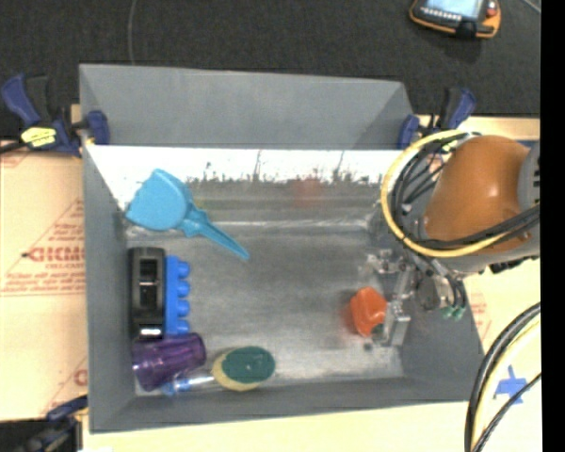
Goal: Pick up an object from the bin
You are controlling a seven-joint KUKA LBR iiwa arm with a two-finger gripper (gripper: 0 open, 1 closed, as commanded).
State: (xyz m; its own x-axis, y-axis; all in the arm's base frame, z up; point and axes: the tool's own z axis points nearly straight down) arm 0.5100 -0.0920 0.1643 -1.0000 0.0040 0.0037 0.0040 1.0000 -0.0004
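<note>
In the camera view you see the gripper (393, 314) low at the right side of the bin (282, 295), just beside a small orange lump (363, 311) lying on the floor there. You cannot tell how far it is open, or whether it has hold of the lump. Well apart, along the left and near sides, lie a light-blue scoop (165, 205), a black box (147, 290), a blue studded block (177, 296), a purple cup (168, 358) and a green disc (246, 367).
</note>
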